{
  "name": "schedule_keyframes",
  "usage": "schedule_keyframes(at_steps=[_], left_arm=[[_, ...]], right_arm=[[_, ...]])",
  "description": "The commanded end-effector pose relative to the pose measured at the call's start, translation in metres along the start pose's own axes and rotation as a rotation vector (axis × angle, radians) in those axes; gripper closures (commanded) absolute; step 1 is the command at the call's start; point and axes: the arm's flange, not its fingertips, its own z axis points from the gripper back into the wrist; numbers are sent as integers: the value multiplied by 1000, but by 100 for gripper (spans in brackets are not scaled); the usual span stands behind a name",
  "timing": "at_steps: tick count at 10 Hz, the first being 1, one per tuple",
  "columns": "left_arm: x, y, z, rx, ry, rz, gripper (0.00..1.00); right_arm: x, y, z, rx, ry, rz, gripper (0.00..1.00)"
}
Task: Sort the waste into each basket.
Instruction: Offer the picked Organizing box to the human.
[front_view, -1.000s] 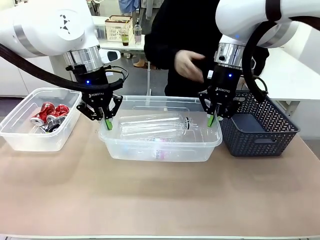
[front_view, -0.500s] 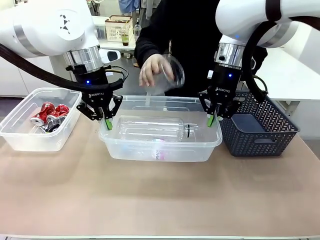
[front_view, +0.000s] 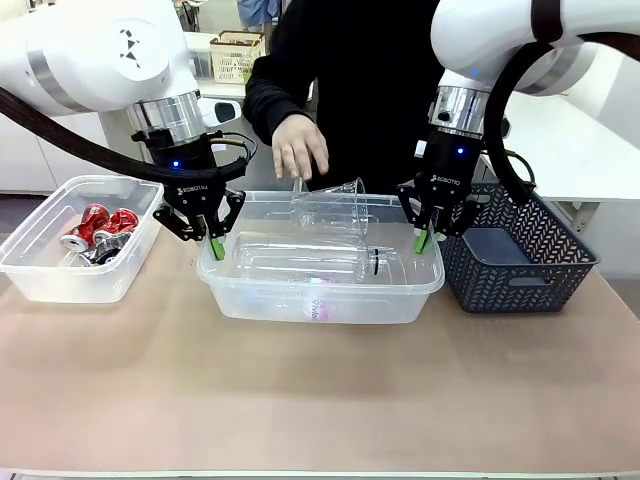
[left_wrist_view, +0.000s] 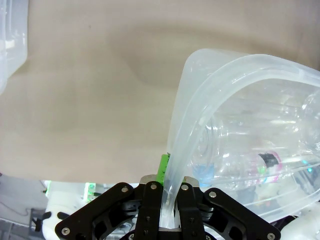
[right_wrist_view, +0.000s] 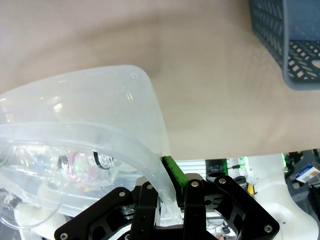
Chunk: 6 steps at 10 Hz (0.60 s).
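Observation:
A clear basket is held up above mid-table, holding clear plastic bottles, one with a pink label. My left gripper is shut on its left rim and my right gripper is shut on its right rim. In the left wrist view the rim runs between my left gripper's fingers; in the right wrist view the basket's rim sits likewise in my right gripper. A person's hand hovers over a clear plastic container lying tilted at the back rim. The other clear basket, at the left, holds red cans.
A dark blue-grey lattice basket stands right of the middle basket, close to my right gripper, and shows as the dark basket in the right wrist view. Bare tabletop spreads across the near half. The person stands at the far edge.
The person's hand has brought a clear plastic container down from chest height to the middle basket's back rim. Both arms have stayed still on the rim.

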Motion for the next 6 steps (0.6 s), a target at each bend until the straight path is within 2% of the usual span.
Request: schedule_keyframes(at_steps=[1,6], left_arm=[[-2,1,5,0,-8,36,100],[-2,1,5,0,-8,36,100]], right_arm=[[0,-2,4,0,-1,5,100],[0,-2,4,0,-1,5,100]])
